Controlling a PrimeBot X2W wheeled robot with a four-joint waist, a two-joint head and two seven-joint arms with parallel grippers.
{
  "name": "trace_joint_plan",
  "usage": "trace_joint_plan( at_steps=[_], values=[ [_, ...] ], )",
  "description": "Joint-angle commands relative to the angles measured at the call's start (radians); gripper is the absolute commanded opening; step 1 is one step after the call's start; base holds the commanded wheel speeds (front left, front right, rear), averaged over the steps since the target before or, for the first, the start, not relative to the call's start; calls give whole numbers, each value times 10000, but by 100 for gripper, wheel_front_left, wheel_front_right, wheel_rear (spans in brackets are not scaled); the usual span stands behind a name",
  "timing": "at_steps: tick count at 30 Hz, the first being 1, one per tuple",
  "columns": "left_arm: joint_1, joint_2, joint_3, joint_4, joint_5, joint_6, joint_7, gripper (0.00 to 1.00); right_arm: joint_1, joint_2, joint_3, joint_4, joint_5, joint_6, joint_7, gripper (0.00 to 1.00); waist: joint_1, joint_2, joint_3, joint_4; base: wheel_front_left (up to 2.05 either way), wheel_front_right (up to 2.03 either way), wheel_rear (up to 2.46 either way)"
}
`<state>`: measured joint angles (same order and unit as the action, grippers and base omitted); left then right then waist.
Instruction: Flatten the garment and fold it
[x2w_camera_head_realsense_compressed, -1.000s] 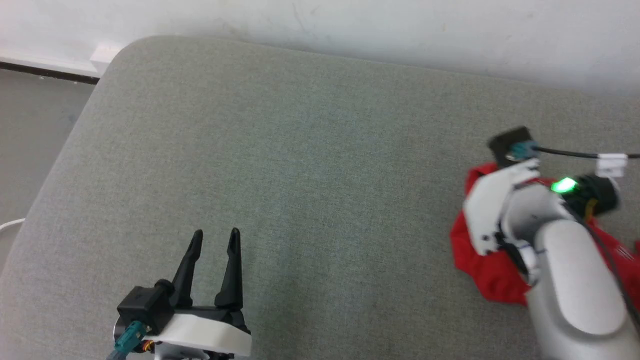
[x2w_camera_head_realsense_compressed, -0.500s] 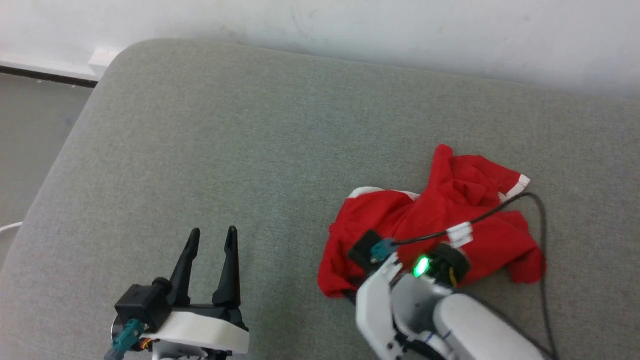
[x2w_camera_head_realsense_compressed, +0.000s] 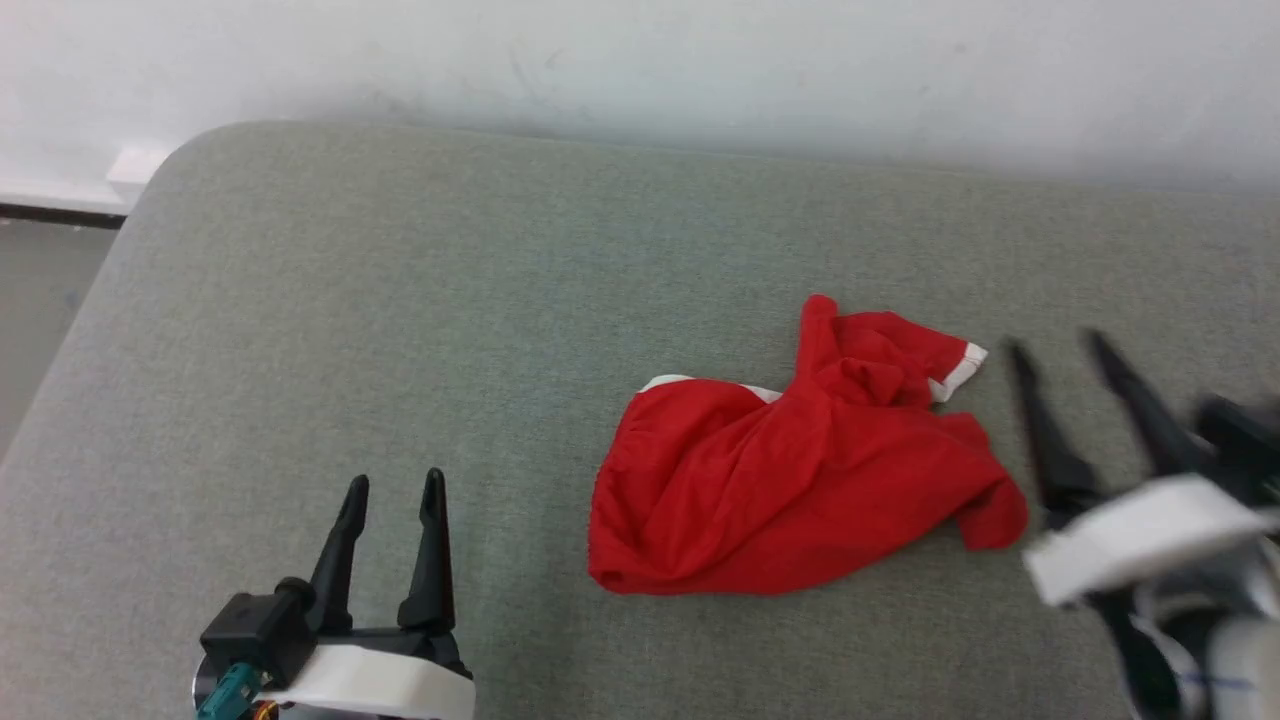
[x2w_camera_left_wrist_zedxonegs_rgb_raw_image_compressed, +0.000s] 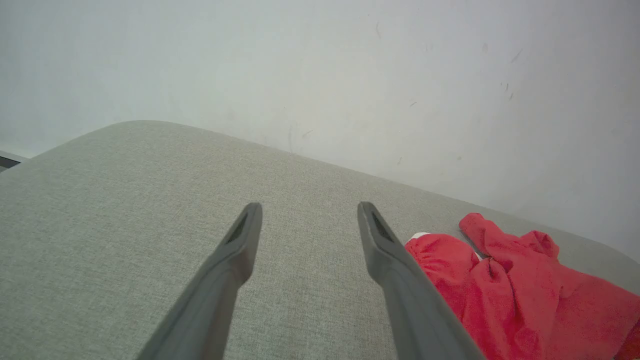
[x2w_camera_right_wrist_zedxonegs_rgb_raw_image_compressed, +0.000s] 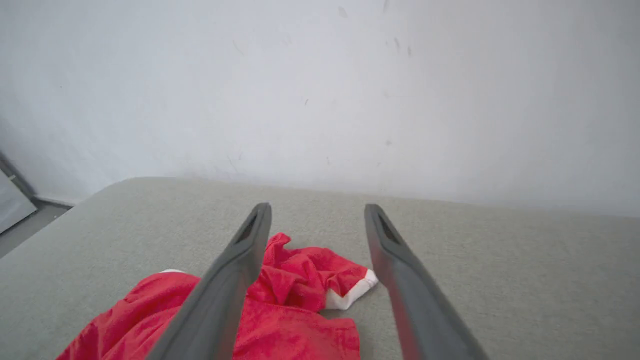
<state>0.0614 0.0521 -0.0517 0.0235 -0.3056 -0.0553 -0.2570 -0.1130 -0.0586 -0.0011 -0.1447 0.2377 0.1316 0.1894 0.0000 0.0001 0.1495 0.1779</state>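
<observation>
1. While it lies crumpled right of centre on the wide grey fabric surface (x2w_camera_head_realsense_compressed: 400, 300), the bright red soft jersey garment (x2w_camera_head_realsense_compressed: 790, 490) is not flattened or folded.
2. Left gripper (x2w_camera_head_realsense_compressed: 395, 480), near left: fingers apart, empty.
3. Right gripper (x2w_camera_head_realsense_compressed: 1055, 343), just right of the garment: fingers apart, empty.

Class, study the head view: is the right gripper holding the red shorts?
No, the right gripper stands open beside the red shorts, which lie crumpled on the grey cushion.
</observation>
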Motion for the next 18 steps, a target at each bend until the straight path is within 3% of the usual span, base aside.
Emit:
trace_joint_plan(
  at_steps=[1, 5, 8, 14, 18],
  values=[
    [152, -18, 118, -119, 101, -33, -47, 100, 751, 68, -834, -337, -218, -9, -795, 100, 0, -1, -47, -249, 0, 0, 0],
    [408, -18, 198, -231, 139, -36, -47, 100, 2074, 79, -1965, -122, -31, -9, -2437, 100, 0, -1, -82, -501, 0, 0, 0],
    [607, -18, 256, -267, 219, -24, -47, 100, 2630, 80, -2139, 520, 317, -9, -3203, 100, 0, -1, -112, -680, 0, 0, 0],
    [312, 194, 74, -137, 519, -177, 35, 100, 2612, 82, -1899, 1036, 501, -9, -3745, 100, 0, -1, -112, -921, 0, 0, 0],
    [-597, 464, -386, 31, 662, -352, 850, 100, 2350, 82, -1914, 1095, 430, -9, -3767, 100, 0, -1, -18, -953, 0, 0, 0]
  ],
)
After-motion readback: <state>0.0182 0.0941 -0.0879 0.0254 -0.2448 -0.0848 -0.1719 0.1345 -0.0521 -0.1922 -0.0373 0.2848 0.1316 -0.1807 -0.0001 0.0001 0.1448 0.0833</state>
